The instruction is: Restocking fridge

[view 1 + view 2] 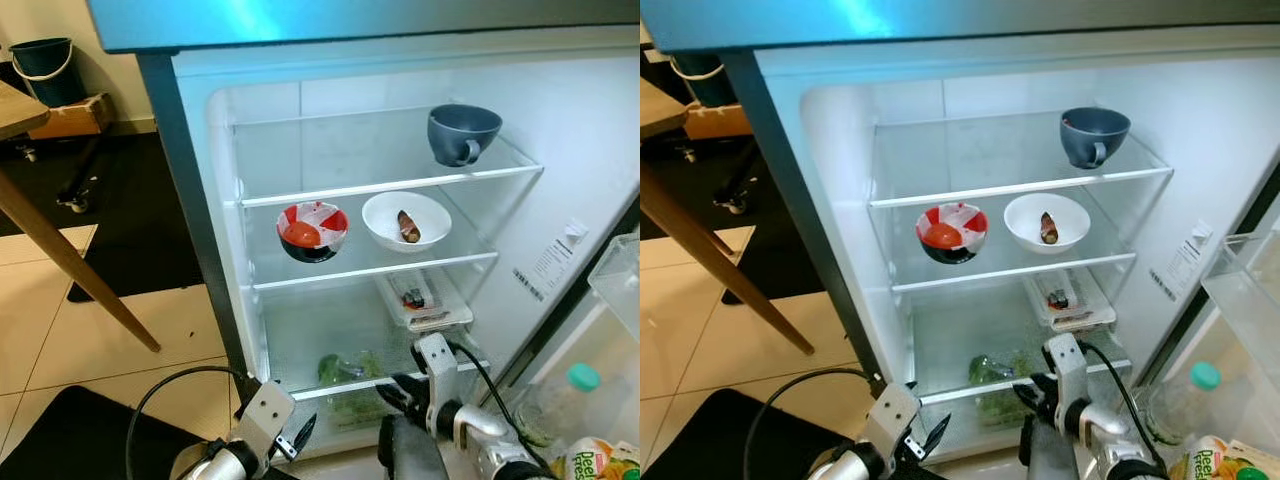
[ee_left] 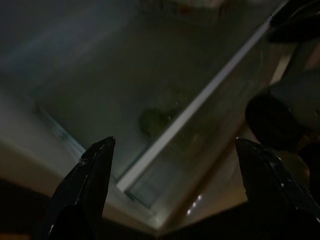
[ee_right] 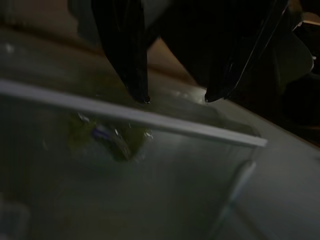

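The fridge (image 1: pixel 200 230) stands open before me. A blue-grey mug (image 1: pixel 463 133) sits on its top glass shelf. One shelf down are a red and white bowl (image 1: pixel 312 231) and a white bowl (image 1: pixel 406 220) holding a brown morsel. Lower lie a clear tray (image 1: pixel 425 300) with a packet and green vegetables (image 1: pixel 345 368) behind the bottom shelf's white edge. My right gripper (image 1: pixel 395 392) (image 3: pixel 175 99) is low at that edge, open and empty. To the left of it my left gripper (image 1: pixel 295 440) (image 2: pixel 175 142) hangs open, its fingers wide apart.
The fridge door's shelf at the right holds a bottle with a teal cap (image 1: pixel 580 378) and a juice carton (image 1: pixel 590 460). A wooden table leg (image 1: pixel 70 265) slants across the tiled floor at the left. A dark bucket (image 1: pixel 45 65) stands on a box further back.
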Available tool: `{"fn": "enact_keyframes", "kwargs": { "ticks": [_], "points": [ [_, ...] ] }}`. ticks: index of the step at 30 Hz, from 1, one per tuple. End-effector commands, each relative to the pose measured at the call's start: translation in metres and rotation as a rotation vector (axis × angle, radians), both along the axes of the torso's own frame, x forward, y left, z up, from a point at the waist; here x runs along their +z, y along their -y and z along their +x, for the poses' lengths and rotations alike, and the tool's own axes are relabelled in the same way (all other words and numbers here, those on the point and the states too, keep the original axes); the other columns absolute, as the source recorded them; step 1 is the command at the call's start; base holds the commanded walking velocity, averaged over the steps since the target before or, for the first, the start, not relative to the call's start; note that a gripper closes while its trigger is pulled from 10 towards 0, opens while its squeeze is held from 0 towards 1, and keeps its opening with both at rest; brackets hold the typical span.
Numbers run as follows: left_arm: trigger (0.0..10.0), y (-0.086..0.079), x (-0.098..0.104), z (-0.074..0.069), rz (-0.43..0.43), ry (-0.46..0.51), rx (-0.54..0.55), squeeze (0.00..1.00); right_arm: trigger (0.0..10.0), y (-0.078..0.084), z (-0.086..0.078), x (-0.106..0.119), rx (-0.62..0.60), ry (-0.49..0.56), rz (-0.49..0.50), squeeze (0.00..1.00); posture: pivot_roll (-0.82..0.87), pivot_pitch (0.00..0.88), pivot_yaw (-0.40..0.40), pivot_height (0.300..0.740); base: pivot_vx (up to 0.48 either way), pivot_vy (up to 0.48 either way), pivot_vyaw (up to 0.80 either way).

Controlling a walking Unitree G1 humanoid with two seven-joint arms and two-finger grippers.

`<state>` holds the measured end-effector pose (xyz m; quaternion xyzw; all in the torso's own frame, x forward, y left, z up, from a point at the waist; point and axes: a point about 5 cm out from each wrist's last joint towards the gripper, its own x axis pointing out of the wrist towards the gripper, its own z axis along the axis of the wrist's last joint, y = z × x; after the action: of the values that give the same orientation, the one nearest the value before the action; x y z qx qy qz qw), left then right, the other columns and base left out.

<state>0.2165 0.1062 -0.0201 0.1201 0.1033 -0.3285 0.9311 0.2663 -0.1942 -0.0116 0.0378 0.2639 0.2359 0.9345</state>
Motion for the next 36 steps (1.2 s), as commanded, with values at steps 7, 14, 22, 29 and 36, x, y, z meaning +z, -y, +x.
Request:
{"fn": "enact_keyframes", "kwargs": {
  "ticks": [7, 14, 22, 29, 36],
  "points": [
    [10.0, -0.015, -0.012, -0.009, 0.032, -0.068, 0.001, 0.0, 10.0, 0.003, -0.019, -0.018, -0.079, -0.092, 0.005, 0.0, -0.01, 0.039, 0.008, 0.571, 0.0, 0.0, 0.0],
    [10.0, -0.021, -0.016, -0.012, 0.045, -0.085, 0.012, 0.0, 10.0, 0.006, -0.028, -0.027, -0.117, -0.136, -0.039, 0.0, 0.0, 0.04, 0.013, 0.592, 0.0, 0.0, 0.0],
    [10.0, -0.03, -0.024, -0.02, 0.059, -0.142, 0.052, 0.0, 10.0, 0.008, -0.034, -0.031, -0.144, -0.148, -0.017, 0.0, -0.01, 0.038, 0.015, 0.608, 0.0, 0.0, 0.0],
    [10.0, -0.033, -0.028, -0.023, 0.081, -0.159, 0.059, 0.0, 10.0, 0.007, -0.035, -0.031, -0.153, -0.147, -0.019, 0.0, 0.0, 0.035, 0.014, 0.608, 0.0, 0.0, 0.0],
    [10.0, -0.034, -0.031, -0.021, 0.125, -0.183, 0.077, 0.0, 10.0, 0.009, -0.036, -0.031, -0.155, -0.144, -0.024, 0.0, 0.0, 0.03, 0.013, 0.608, 0.0, 0.0, 0.0]
  ]
}}
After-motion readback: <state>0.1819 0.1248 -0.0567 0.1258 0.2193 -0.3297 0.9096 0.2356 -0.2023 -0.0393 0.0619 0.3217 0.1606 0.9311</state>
